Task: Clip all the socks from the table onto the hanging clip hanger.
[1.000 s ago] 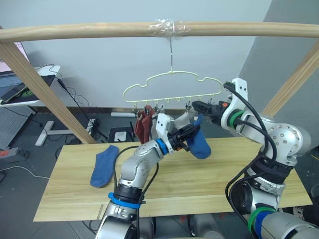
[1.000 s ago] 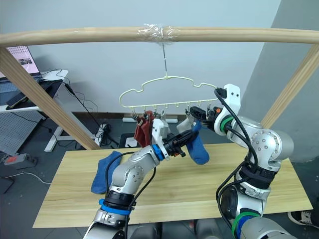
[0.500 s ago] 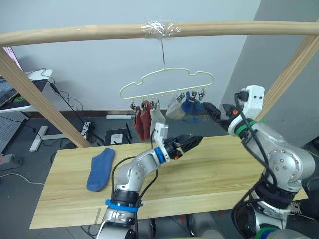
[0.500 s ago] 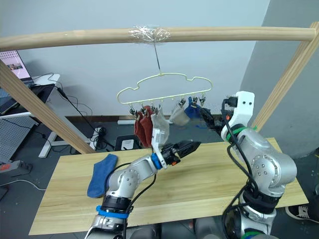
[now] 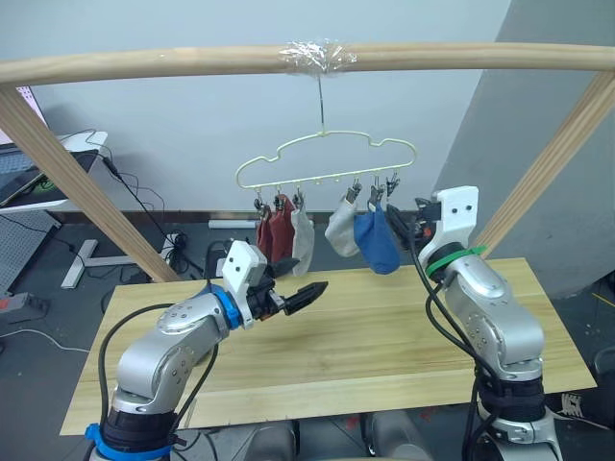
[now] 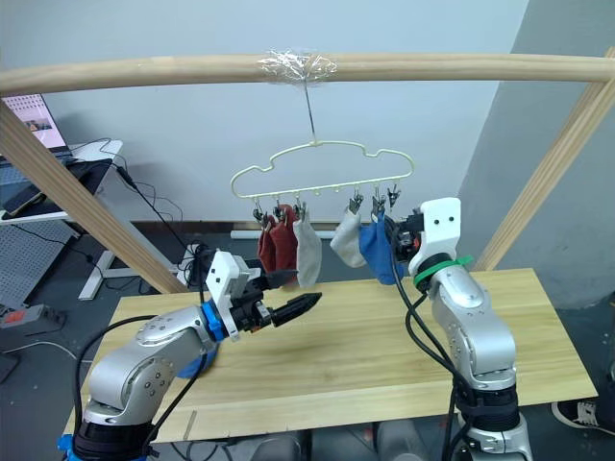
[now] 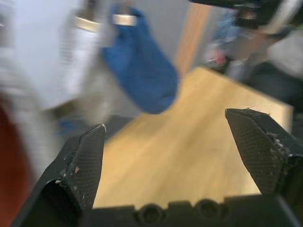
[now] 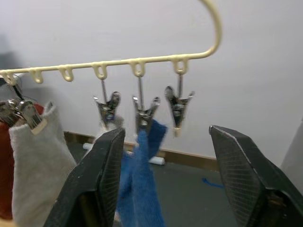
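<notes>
- Since a second ago, the left arm has let go of the blue sock (image 5: 378, 241), which now hangs clipped.
- Pale plank table (image 5: 404, 336).
- Cloud-shaped yellow wire clip hanger (image 5: 327, 161): two rust, two grey, one blue soft socks.
- Left gripper (image 5: 306, 291) and right gripper (image 8: 166, 187): fingers apart, empty.

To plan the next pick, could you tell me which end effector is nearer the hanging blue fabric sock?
Right. The right end effector is just beside the blue fabric sock; the left end effector is lower, further off.
</notes>
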